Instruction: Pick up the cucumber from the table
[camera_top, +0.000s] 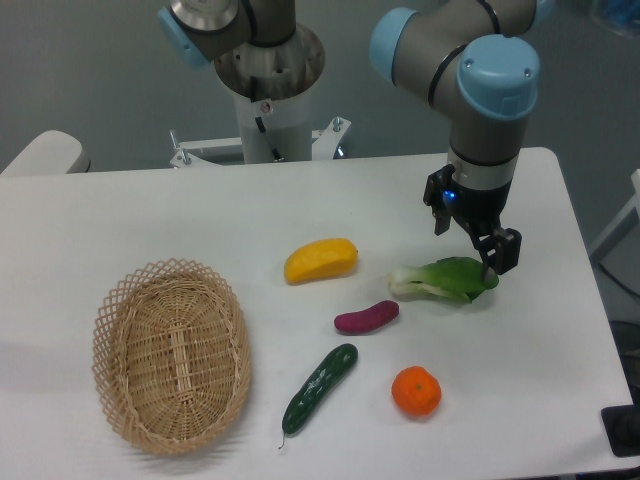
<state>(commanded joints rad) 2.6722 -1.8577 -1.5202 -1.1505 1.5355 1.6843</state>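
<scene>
On my screen the cucumber (320, 388) lies on the table (150, 215) near the front edge, a little right of the middle. It is flat on the surface and placed diagonally: the thick end points up and to the right, the thin stem tail points down and to the left. Nothing touches it.

The gripper (470, 240) is well apart from the cucumber, at the far right part of the table. Its two fingers are apart, with open space between them, and they hold nothing. The right finger (503, 252) looks very close to the leafy end of the bok choy (445, 279) from this angle; I cannot tell if it touches the leaves or only hangs above them.

Between the bok choy and the cucumber I see a small purple sweet potato (366, 317). Above and left of it is a yellow mango (321, 260). An orange (416, 391) sits just right of the cucumber, near but apart from it. A wicker basket (172, 355) stands on the left side, beside the cucumber's stem end but not touching it.

The arm's base (270, 90) stands behind the table at the back.
</scene>
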